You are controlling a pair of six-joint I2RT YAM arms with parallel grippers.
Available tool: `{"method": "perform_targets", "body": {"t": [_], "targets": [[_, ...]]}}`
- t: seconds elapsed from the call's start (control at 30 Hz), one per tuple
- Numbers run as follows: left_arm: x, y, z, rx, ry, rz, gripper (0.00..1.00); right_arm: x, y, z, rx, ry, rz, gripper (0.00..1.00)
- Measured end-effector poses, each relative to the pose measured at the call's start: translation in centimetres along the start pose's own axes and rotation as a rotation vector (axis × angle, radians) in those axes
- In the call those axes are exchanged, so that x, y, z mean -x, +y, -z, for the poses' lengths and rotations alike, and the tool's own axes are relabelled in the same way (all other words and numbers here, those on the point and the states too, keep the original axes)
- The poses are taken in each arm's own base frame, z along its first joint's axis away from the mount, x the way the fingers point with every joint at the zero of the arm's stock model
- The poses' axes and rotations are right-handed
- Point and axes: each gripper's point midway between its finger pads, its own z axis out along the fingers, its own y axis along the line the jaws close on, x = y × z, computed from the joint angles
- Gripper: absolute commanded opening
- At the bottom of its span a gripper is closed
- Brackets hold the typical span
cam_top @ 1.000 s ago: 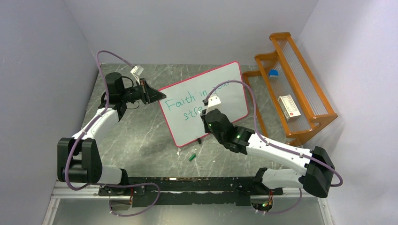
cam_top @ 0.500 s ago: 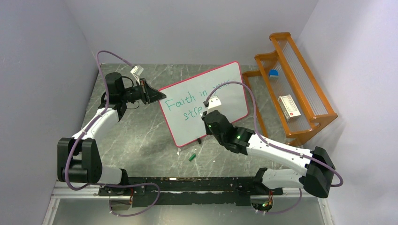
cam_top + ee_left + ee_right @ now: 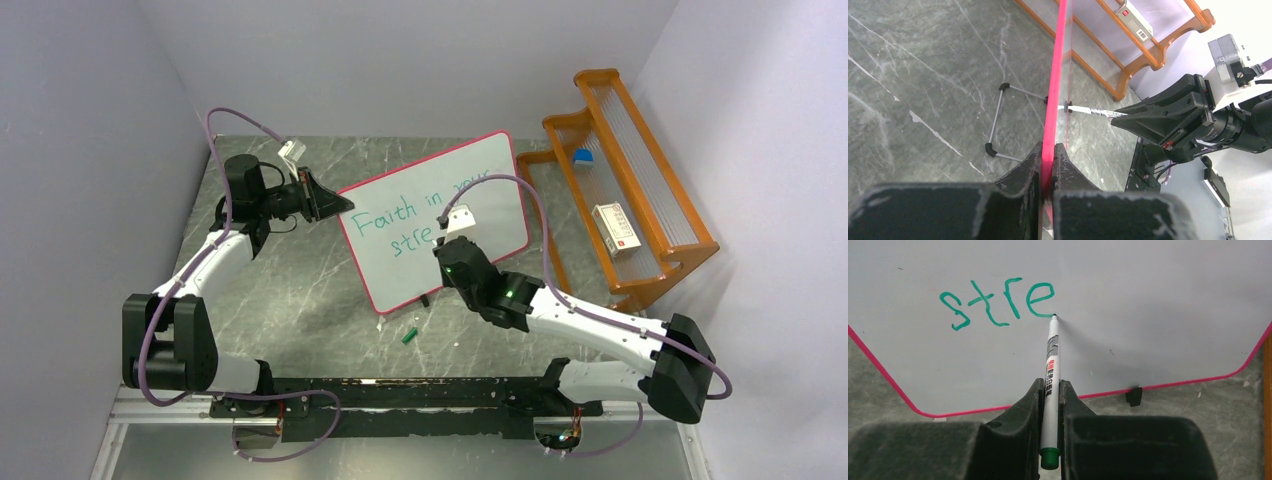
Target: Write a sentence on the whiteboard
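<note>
Pale walls close in a grey marbled table (image 3: 300,290). Toward the far middle of it stands the whiteboard (image 3: 495,210), white with a thin pink-red frame, propped on a wire stand (image 3: 998,112) with small black feet.

The sentence (image 3: 410,215) runs across the board in green marker. The upper line reads "Faith in your", and the lower line so far reads only "stre". The tip of a white marker (image 3: 1052,360) touches the board right at the tail of the "e".

The right gripper (image 3: 1050,385) is clenched on the marker's barrel, one finger on each side, and the green butt end pokes out behind them. The left gripper (image 3: 1047,146) is clamped on the board's pink frame at the left edge, near the upper corner, with both fingers pressed flat against the rim.

A small green cap (image 3: 409,335) lies on the table just in front of the board's near corner. To the right, against the wall, sits an orange wooden rack (image 3: 640,200). It holds a small blue item (image 3: 583,156) and a white box with a red mark (image 3: 615,230).
</note>
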Motion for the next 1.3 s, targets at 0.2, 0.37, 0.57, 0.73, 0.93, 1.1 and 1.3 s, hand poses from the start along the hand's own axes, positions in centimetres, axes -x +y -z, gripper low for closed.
{"method": "perform_targets", "body": {"t": [0.2,0.37,0.57,0.73,0.93,1.1,1.3], "targets": [[0.0,0.0,0.0,0.0,0.0,-0.001,0.05,0.4,-0.2,0.4,0.007,-0.025,-0.01,0.0],[0.0,0.0,0.0,0.0,0.001,-0.001,0.05,1.2,-0.3,0.5,0.01,-0.05,-0.022,0.0],[0.1,0.0,0.0,0.0,0.001,-0.001,0.05,1.6,-0.6,0.3,0.003,-0.064,-0.027,0.0],[0.0,0.0,0.0,0.0,0.001,-0.001,0.05,2.1,-0.8,0.2,-0.003,-0.082,-0.036,0.0],[0.0,0.0,0.0,0.0,0.002,0.0,0.05,2.1,-0.9,-0.4,-0.011,-0.079,-0.038,0.0],[0.0,0.0,0.0,0.001,0.001,0.0,0.05,1.9,-1.0,-0.6,-0.012,-0.073,-0.038,0.0],[0.0,0.0,0.0,0.001,0.002,0.0,0.05,1.8,-1.0,-0.6,-0.01,-0.067,-0.041,0.0]]}}
